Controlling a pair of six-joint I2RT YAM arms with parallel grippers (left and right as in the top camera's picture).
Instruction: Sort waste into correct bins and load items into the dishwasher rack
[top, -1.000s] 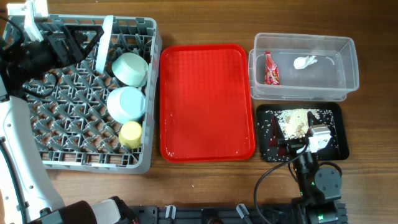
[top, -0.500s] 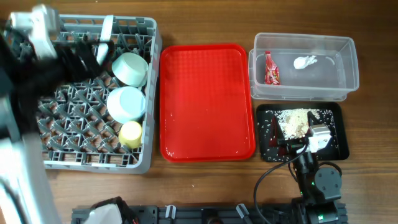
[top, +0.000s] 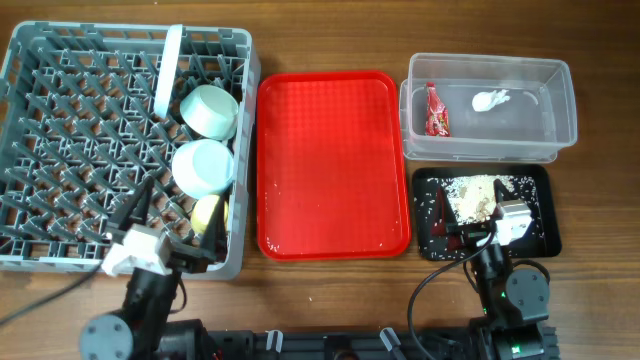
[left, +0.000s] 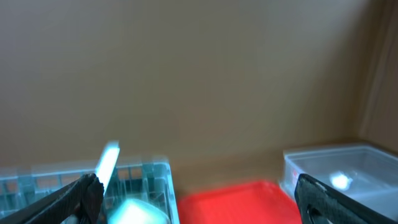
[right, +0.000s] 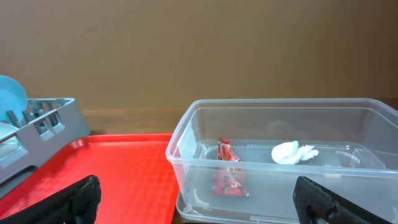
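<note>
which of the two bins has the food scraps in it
The shallow black tray: beige scraps lie in it. The clear tub beyond it holds only a red wrapper and a white tissue.

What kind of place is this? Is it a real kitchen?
Probably not a real kitchen, more a practice dish-clearing table for robots: a grey dishwasher rack, a red serving tray and a clear tub sit on a wooden table, with a plain brown wall behind.

The wooden desk (top: 320, 35) carries the grey dishwasher rack (top: 70, 140) at the left, the red serving tray (top: 333, 160) just beside it, and at the right the clear tub (top: 525, 125) with the black tray (top: 543, 236) close beside it, nearer the robot
</note>
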